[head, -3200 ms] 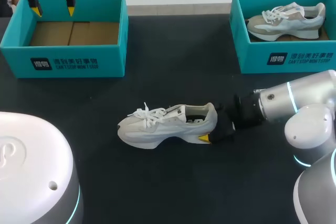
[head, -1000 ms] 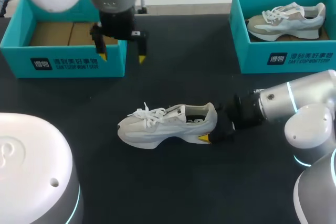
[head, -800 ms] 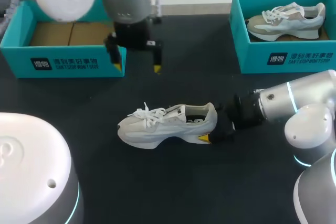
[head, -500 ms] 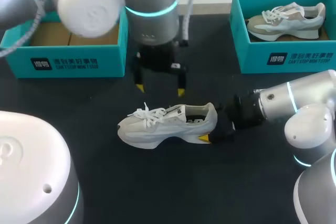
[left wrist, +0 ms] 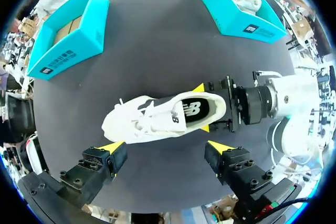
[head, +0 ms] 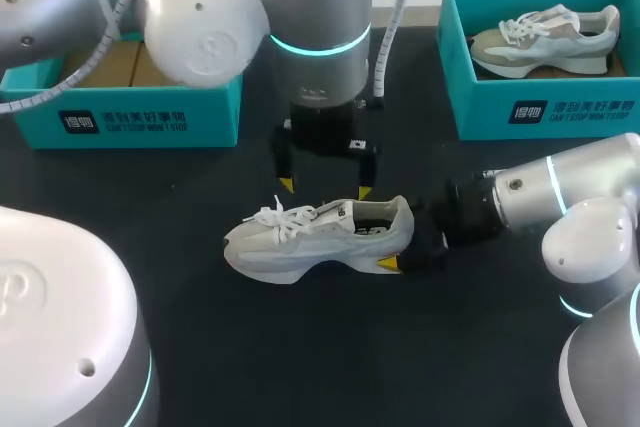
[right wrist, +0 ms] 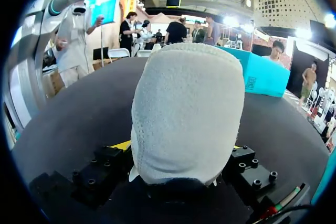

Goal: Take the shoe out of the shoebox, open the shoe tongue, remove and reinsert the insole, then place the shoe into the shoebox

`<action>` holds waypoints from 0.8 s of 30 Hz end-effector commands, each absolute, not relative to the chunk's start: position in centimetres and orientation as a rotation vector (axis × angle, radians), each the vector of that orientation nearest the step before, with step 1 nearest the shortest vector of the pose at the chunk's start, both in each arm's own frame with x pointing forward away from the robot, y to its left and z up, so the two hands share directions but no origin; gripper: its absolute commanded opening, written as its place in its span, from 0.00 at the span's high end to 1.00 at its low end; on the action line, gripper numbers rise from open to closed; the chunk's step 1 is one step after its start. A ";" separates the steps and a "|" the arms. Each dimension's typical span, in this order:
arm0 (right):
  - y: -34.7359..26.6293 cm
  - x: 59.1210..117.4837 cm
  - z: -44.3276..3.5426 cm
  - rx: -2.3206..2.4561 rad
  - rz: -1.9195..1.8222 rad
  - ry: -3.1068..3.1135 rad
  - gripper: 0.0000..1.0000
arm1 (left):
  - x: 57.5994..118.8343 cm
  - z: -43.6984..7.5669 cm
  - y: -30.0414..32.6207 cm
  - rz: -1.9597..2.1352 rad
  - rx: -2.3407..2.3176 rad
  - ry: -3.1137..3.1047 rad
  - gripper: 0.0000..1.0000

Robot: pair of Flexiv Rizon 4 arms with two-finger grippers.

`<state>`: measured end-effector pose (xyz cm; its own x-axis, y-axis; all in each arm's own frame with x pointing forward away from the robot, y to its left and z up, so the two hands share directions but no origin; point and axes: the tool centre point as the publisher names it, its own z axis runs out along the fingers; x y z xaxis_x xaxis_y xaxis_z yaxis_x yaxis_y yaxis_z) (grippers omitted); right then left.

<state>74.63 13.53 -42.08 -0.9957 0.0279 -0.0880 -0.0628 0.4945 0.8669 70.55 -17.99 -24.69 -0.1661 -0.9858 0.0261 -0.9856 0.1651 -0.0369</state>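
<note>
My left arm [head: 320, 7] has swung from the empty shoebox [head: 150, 119] to hover over the shoe [head: 320, 237], left jaws wide above its laces, while my right jaws clamp its heel on the tabletop [head: 260, 347], so tongue-opening comes next.

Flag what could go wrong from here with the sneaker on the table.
The right tool clamps only the heel of the sneaker; a push from the open left tool could twist it loose. The left tool hangs above the tied laces, so its tips may snag them instead of the tongue.
</note>
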 end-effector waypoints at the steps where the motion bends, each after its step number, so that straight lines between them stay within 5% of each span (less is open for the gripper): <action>1: 14.0 75.0 -42.6 -0.029 1.526 2.640 1.00 | 71.1 -25.6 -18.1 -0.053 -2.019 2.364 0.00; 24: 14.0 75.0 -42.6 -0.029 1.526 2.640 1.00 | 72.9 -34.1 -19.7 0.144 -1.972 2.279 0.00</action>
